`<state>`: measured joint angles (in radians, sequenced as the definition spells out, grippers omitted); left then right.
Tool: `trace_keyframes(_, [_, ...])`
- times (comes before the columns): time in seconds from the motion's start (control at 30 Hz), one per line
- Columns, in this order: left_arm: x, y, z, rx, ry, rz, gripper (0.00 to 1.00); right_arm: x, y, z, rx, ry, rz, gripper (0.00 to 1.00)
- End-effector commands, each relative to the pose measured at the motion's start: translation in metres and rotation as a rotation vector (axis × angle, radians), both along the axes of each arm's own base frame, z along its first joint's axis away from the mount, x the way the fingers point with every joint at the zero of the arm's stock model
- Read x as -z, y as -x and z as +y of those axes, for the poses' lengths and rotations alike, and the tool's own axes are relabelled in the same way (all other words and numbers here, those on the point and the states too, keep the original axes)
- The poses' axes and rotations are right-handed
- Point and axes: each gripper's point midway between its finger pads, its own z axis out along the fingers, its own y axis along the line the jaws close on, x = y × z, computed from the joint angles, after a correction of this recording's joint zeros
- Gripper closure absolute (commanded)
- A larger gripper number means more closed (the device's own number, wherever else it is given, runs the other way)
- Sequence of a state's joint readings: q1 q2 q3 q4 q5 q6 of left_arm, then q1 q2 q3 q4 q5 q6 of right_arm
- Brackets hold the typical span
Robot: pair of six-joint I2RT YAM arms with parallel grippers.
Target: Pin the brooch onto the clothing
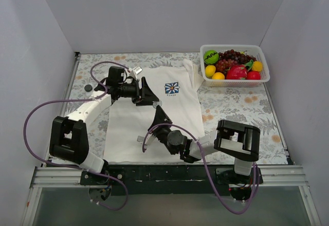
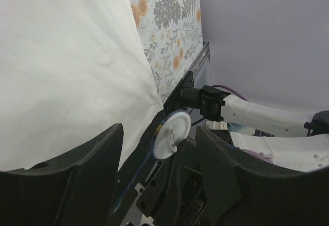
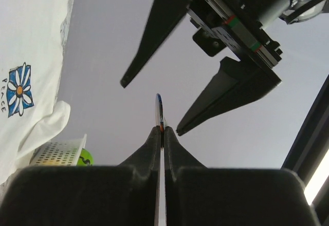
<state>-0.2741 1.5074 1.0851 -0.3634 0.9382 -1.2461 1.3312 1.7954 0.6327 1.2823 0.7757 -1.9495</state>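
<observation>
The white T-shirt (image 1: 128,128) lies flat mid-table, its blue-and-white flower print (image 1: 171,88) on the chest. My right gripper (image 3: 161,128) is shut on the edge of a round pin-back brooch (image 3: 160,110) and holds it upright above the shirt (image 3: 31,31). In the left wrist view the brooch (image 2: 171,133) shows a white back with a metal pin and a blue rim. My left gripper (image 1: 153,95) is open and empty, its jaws facing the brooch from just beyond it. My right gripper (image 1: 157,111) points at it. A small dark grey disc (image 1: 88,87) lies on the table at the far left.
A white basket (image 1: 234,66) of toy fruit stands at the back right, by the shirt's right sleeve. A floral cloth (image 1: 247,113) covers the table. White walls close in the left, back and right sides.
</observation>
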Motion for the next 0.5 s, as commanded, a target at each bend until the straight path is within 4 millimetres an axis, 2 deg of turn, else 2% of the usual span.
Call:
trace_keyframes(0.0, [-0.013, 0.016, -0.001, 0.052, 0.088, -0.047, 0.44, -0.124, 0.014, -0.054, -0.003, -0.688, -0.148, 0.99])
trace_keyframes(0.1, [-0.014, 0.023, -0.001, 0.079, 0.124, -0.047, 0.47, -0.123, 0.014, -0.054, -0.002, -0.686, -0.146, 0.99])
trace_keyframes(0.23, [-0.025, 0.030, -0.001, 0.104, 0.201, -0.067, 0.49, -0.122, 0.014, -0.055, 0.000, -0.686, -0.143, 0.99])
trace_keyframes(0.47, [-0.031, 0.030, 0.004, 0.095, 0.238, -0.096, 0.55, -0.123, 0.013, -0.056, 0.004, -0.694, -0.143, 0.99])
